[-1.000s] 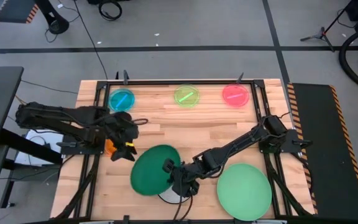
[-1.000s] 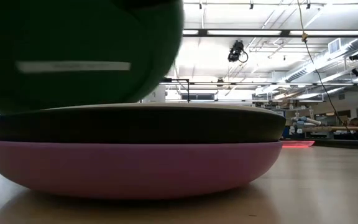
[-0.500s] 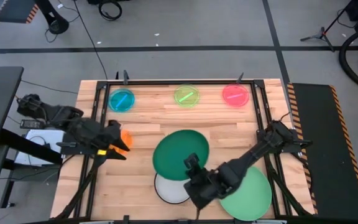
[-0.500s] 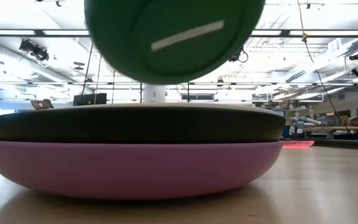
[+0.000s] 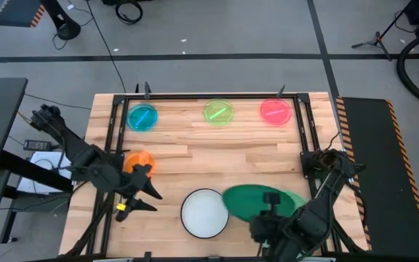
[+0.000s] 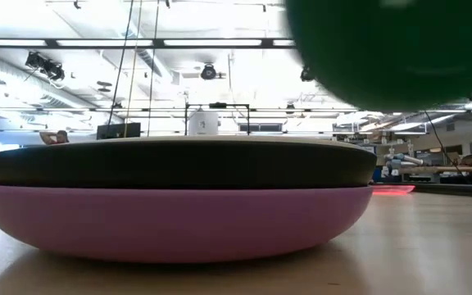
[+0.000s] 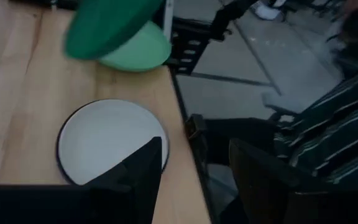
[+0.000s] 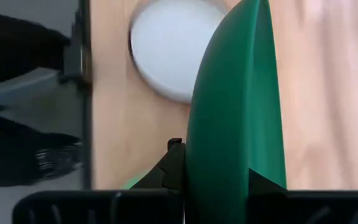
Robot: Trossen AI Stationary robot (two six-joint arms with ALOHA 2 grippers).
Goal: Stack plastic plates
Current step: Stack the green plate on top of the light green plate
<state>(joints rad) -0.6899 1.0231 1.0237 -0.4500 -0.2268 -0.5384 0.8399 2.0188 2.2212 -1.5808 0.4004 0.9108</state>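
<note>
So on the left side of the table [image 5: 195, 142] the left gripper [image 5: 145, 198] is hanging over the wood near the front-left area, fingers spread wide with nothing between them, and the orange plate [image 5: 140, 161] sits just behind it close to the left edge. Along the far edge there's a row of three small plates, well apart from each other: the blue plate [image 5: 142, 116], then the green small plate [image 5: 218, 112], then the pink plate [image 5: 275, 110] toward the far right corner. Moving right along the front edge, the white plate [image 5: 204, 213] lies flat, and from table level you can see it's on top of a black plate [image 6: 179, 166], which sits in the purple plate [image 6: 170, 220]. Next over, the right gripper [image 5: 271, 218] is near the front edge with its fingers clamped on the rim of the dark green plate [image 5: 257, 201], holding it up in the air over the light green plate [image 5: 295, 198], which lies by the front right corner. The dark green one covers most of it from above. Can't tell if the two plates are touching.
</note>
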